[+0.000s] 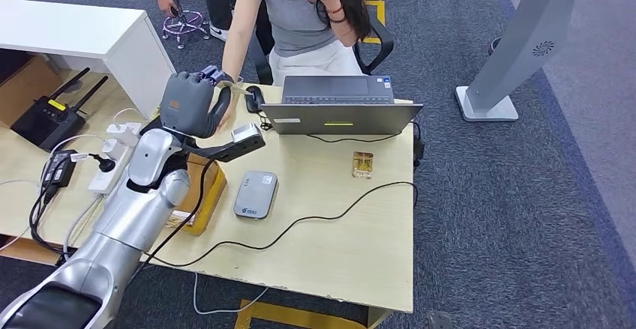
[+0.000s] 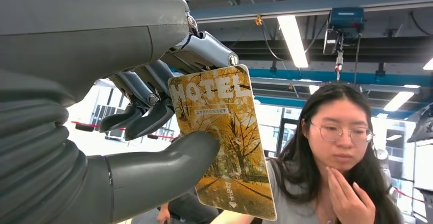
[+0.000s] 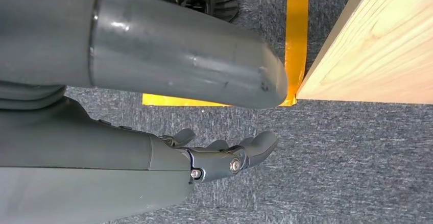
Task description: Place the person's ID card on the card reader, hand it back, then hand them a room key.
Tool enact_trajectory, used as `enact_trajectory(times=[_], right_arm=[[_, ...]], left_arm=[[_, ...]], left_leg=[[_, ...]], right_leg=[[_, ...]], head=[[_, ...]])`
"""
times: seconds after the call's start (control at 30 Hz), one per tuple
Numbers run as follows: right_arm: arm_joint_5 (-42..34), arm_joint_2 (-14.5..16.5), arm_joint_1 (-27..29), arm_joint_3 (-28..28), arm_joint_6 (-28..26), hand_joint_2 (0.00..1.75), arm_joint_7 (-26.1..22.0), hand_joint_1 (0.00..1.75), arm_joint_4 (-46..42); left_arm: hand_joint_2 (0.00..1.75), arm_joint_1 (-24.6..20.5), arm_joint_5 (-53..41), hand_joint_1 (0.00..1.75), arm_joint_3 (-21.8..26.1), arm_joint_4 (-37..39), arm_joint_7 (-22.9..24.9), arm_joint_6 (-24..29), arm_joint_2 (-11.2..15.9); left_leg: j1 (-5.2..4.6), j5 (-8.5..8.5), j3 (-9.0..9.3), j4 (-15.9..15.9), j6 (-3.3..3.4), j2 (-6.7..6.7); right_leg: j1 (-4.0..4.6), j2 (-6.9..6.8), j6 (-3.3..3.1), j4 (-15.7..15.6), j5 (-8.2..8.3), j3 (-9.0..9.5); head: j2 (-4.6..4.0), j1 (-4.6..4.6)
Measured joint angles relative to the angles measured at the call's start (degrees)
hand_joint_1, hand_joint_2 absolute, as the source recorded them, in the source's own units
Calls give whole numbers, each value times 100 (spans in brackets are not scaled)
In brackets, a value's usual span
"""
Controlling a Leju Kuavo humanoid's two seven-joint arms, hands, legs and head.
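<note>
Room key (image 2: 224,142), a yellow card printed "HOTEL" over an autumn-tree picture, pinched between the thumb and darker fingers (image 2: 148,119) of the left robot hand (image 1: 193,103). In the head view this robot hand is raised above the far left part of the surface (image 1: 352,231), close to the outstretched arm of a seated person (image 1: 304,14) in a grey shirt. The left wrist view shows the person facing the card, one hand at the chin. Card reader (image 1: 256,194), a grey rounded unit, lies flat on the surface near its middle, with a small amber card (image 1: 362,164) lying apart to its right. An open laptop (image 1: 339,108) stands at the far edge, and a black cable (image 1: 315,220) runs across the wood. Right robot hand (image 3: 224,157) hangs beside the surface over blue-grey carpet (image 3: 357,157), fingers loosely spread and holding nothing.
</note>
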Motion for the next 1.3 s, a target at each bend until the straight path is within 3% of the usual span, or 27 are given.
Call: enact_trajectory(times=[0.33, 0.6, 0.87, 1.07, 1.3], right_arm=[[-145, -53, 147, -216, -37, 0, -139, 0, 0], [-145, -68, 180, -323, -38, 0, -188, 0, 0], [-124, -73, 186, -379, -33, 0, -190, 0, 0], [-87, -75, 186, -414, -7, 0, -173, 0, 0], [-35, -75, 185, -419, 5, 0, -138, 0, 0]], left_arm=[[175, 1268, -320, 175, -1, -927, 158, 122, 316], [175, 1842, -435, 175, -1, -1225, 189, -54, 401], [175, 1875, -446, 175, -2, -1212, 319, -727, 417], [175, 1600, -486, 175, -107, -936, 498, -1400, 391], [175, 1274, -473, 175, -289, -449, 578, -1632, 281]], left_leg=[[0, -4, -3, -2, 0, 0], [0, -4, -3, -2, 1, -1], [0, -4, -2, -1, 1, -1], [0, -4, -2, -1, 1, -1], [0, -4, -3, -1, 1, 0]], right_leg=[[0, -1, 5, 0, -8, -3], [0, -1, 7, 0, -8, -2], [0, -1, 8, 0, -8, -3], [0, -1, 7, 0, -8, -5], [0, 0, 7, 0, -8, -4]], head=[[0, 0], [0, 0], [-1, 0], [0, 0], [0, 0]])
